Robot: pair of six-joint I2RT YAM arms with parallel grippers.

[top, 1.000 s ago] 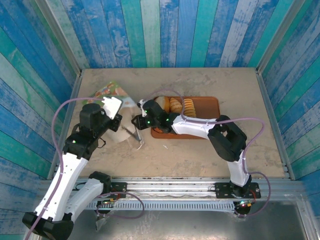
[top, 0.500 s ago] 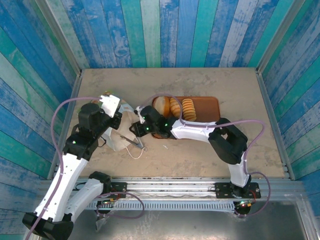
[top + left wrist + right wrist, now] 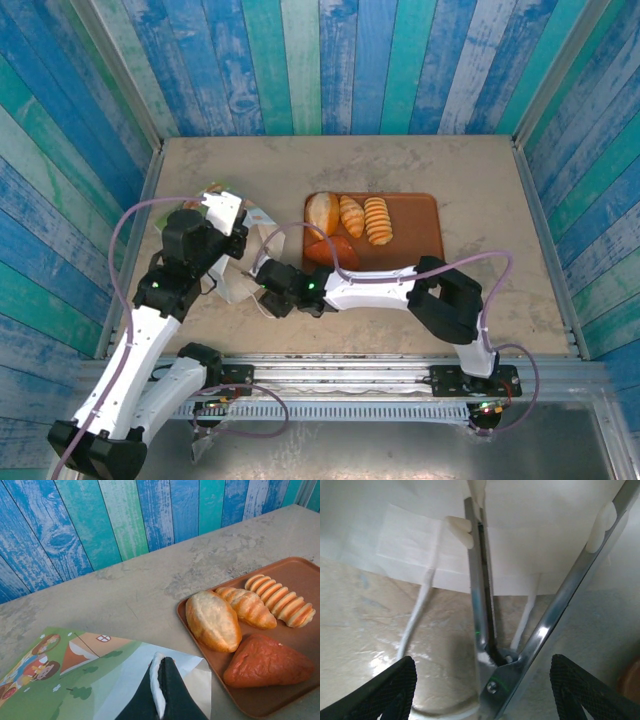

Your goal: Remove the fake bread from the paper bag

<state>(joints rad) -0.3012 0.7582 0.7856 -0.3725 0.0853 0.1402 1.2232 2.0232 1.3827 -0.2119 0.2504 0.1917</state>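
Note:
The paper bag [image 3: 237,284] lies on its side left of the tray, its green printed side [image 3: 75,675] facing up. My left gripper [image 3: 161,677] is shut on the bag's white paper edge. Fake bread lies on the brown tray [image 3: 415,225]: a pale roll [image 3: 212,620], a croissant [image 3: 248,607], a ridged loaf [image 3: 280,600] and an orange triangular piece [image 3: 265,661]. My right gripper [image 3: 485,682] stands open low over the table at the bag's near side. The hinge of metal tongs [image 3: 482,605] lies between its fingers without touching them. The bag's white inside shows.
The bag's white cord handles [image 3: 420,610] trail on the table beside the tongs. Blue and green plank walls enclose the table on three sides. Bare tabletop [image 3: 520,290] lies right of the tray and behind it.
My right gripper has moved from beside the tray toward the near edge, along the bag, and its jaws have spread wide. The left gripper keeps its hold and the bag has shifted slightly.

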